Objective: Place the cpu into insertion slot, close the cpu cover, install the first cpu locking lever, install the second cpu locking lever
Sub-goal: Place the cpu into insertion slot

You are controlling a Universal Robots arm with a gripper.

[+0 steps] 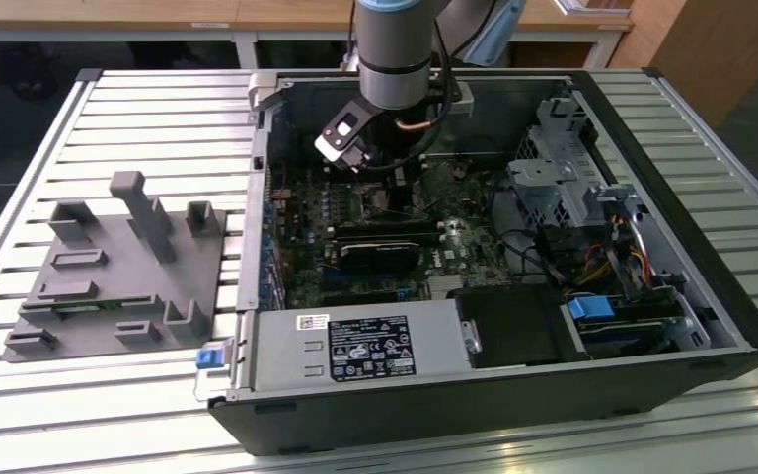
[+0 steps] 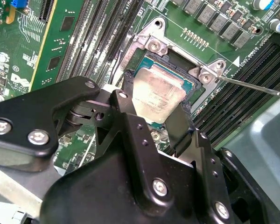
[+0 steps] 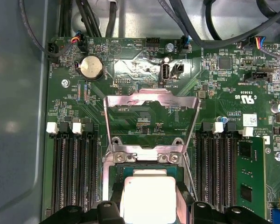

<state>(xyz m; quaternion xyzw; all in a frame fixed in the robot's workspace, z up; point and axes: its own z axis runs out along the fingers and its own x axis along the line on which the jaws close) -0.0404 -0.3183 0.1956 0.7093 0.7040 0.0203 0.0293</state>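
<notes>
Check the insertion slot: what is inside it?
The cpu, gripped by the gripper, lies in or just over the insertion slot; seating is unclear. It covers the slot's contacts. The cpu cover stands open.

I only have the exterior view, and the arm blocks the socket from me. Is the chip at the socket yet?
Observer: Yes. In the second wrist view the chip lies over the socket, between the fingers of the claw.
Operator: Is the cover down?
Observer: No. In the first wrist view the cover stands swung up, clear of the chip.
Operator: And the lever?
Observer: In the second wrist view a thin lever sticks out from the socket's corner, across the memory slots.
</notes>
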